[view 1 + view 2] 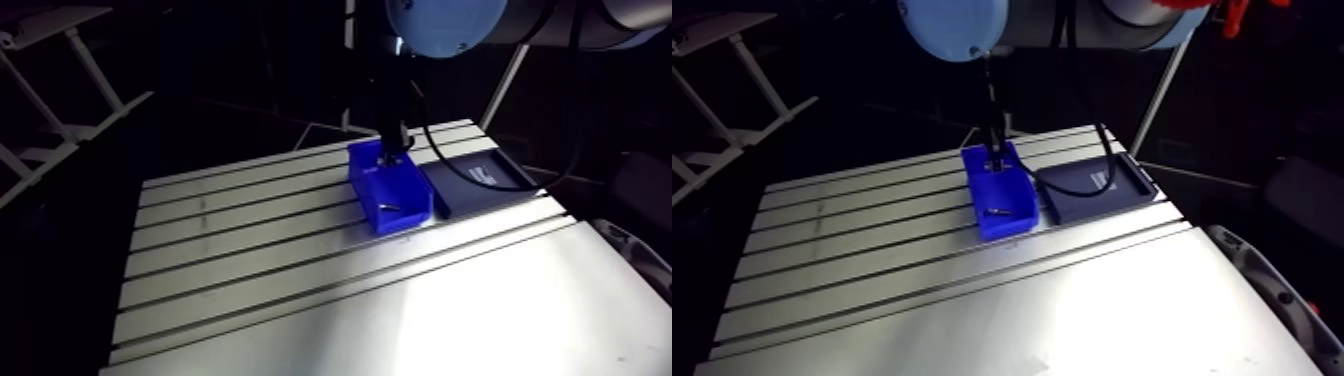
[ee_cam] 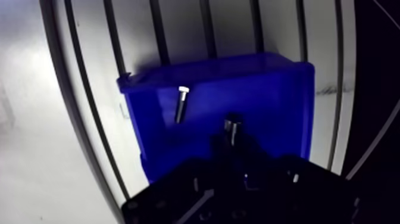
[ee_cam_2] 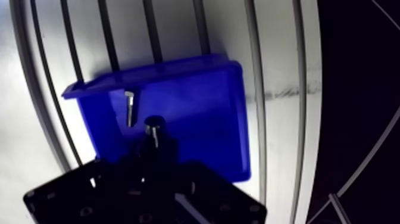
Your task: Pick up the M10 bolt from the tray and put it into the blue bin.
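The gripper (image 2: 232, 142) is closed on the M10 bolt (image 2: 232, 126), long axis across the fingers, directly above the blue bin (image 2: 250, 70); another bolt (image 2: 181, 104) lies inside, beside it; judged move: straight down; the tray (image 1: 460, 190) sits right.

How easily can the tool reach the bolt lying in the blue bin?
Probably yes for reach: the tool hangs over the open blue bin, nothing covering the lying bolt. But it seems shut on a second bolt, so no grasp.
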Tool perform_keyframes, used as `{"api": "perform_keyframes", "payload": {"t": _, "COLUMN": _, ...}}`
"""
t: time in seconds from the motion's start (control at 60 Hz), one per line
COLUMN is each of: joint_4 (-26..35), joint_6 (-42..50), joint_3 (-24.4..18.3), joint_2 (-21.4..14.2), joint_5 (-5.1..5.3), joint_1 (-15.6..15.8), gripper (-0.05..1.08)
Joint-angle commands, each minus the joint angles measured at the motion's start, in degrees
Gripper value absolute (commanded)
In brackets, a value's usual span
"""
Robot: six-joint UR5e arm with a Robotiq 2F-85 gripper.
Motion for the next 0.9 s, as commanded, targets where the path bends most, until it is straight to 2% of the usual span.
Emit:
{"api": "perform_keyframes", "payload": {"t": 0.017, "joint_4": -1.3, "joint_6": 0.1, "joint_3": 0.1, "joint_2": 2.0, "joint_5": 0.06, "joint_1": 0.0, "gripper": 1.05}}
{"api": "perform_keyframes", "payload": {"t": 0.3, "joint_4": -3.0, "joint_6": 0.1, "joint_3": 0.3, "joint_2": 4.6, "joint_5": 0.13, "joint_1": 0.0, "gripper": 1.05}}
{"api": "perform_keyframes", "payload": {"t": 0.9, "joint_4": -3.3, "joint_6": 0.3, "joint_3": 0.3, "joint_2": 5.9, "joint_5": 0.05, "joint_1": 0.1, "gripper": 1.04}}
